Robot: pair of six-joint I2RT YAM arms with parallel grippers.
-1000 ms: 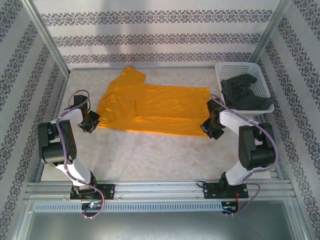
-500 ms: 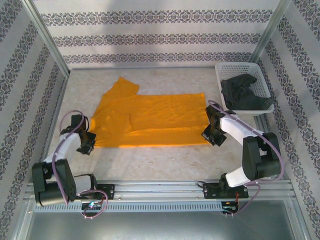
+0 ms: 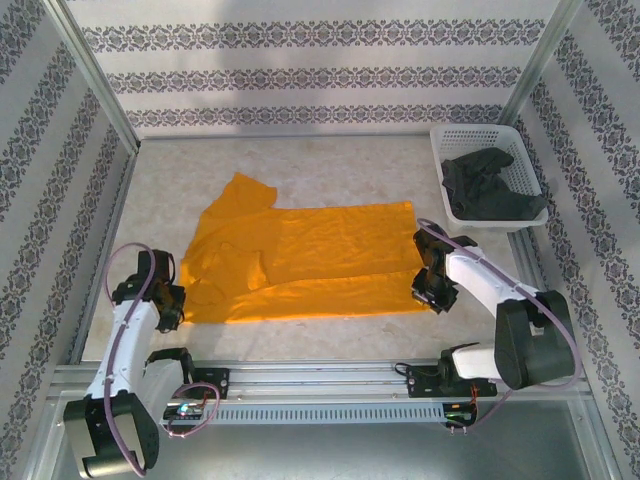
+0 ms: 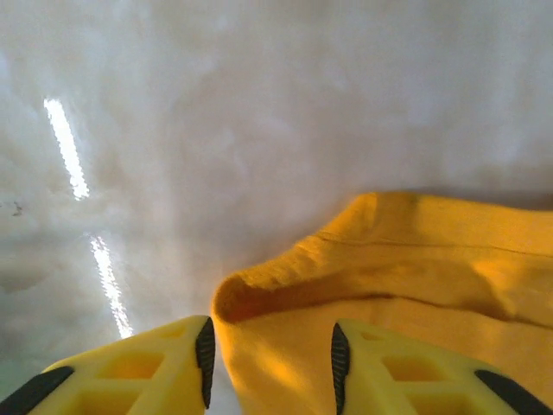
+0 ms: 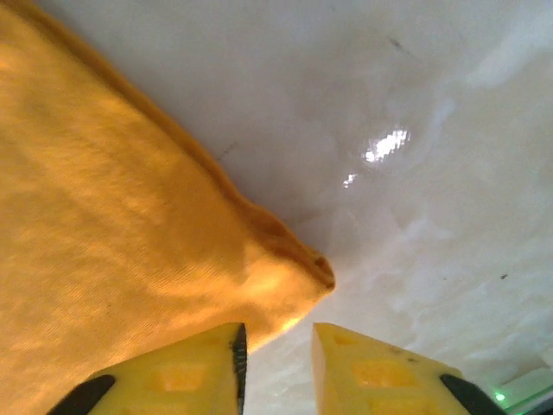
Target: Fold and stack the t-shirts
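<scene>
Orange t-shirt touches part-open left gripper, right gripper.

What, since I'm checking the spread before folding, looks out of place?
The orange t-shirt lies crooked, its left end rumpled, one sleeve poking toward the back wall. The grey t-shirt sits crumpled in the white basket.

One t-shirt lies on the table, another in the far-right basket.

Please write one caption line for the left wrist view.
Left gripper, jaws apart, at a rolled edge of the orange-yellow t-shirt on the pale table.
</scene>
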